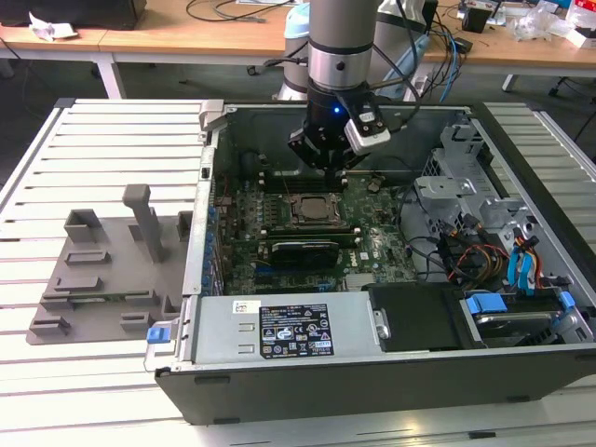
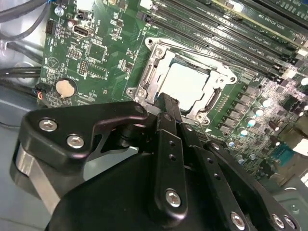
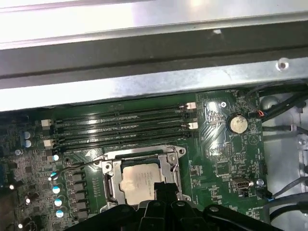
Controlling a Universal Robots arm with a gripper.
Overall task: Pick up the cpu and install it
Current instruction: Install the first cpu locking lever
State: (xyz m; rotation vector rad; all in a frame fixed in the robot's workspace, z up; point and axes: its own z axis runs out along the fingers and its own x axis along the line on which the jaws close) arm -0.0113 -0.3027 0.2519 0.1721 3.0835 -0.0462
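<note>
The cpu (image 1: 308,210) lies flat in the socket frame (image 1: 328,222) on the green motherboard inside the open computer case. Both wrist views show its silver-grey top (image 2: 185,81) (image 3: 138,179) level inside the metal socket frame (image 2: 144,83) (image 3: 109,181). My gripper (image 1: 328,169) hangs just above the far edge of the socket. Its black fingers are shut together with nothing between them, and the tip (image 2: 168,103) (image 3: 166,190) points at the edge of the chip, slightly overlapping it in both wrist views.
A grey plastic tray (image 1: 102,270) with upright posts stands on the slatted table at the exterior view's left. Memory slots (image 3: 120,126) run beside the socket, and a coin cell (image 3: 237,124) lies close by. The power supply (image 1: 279,328), drive cage (image 1: 475,200) and cables (image 1: 466,256) crowd the case.
</note>
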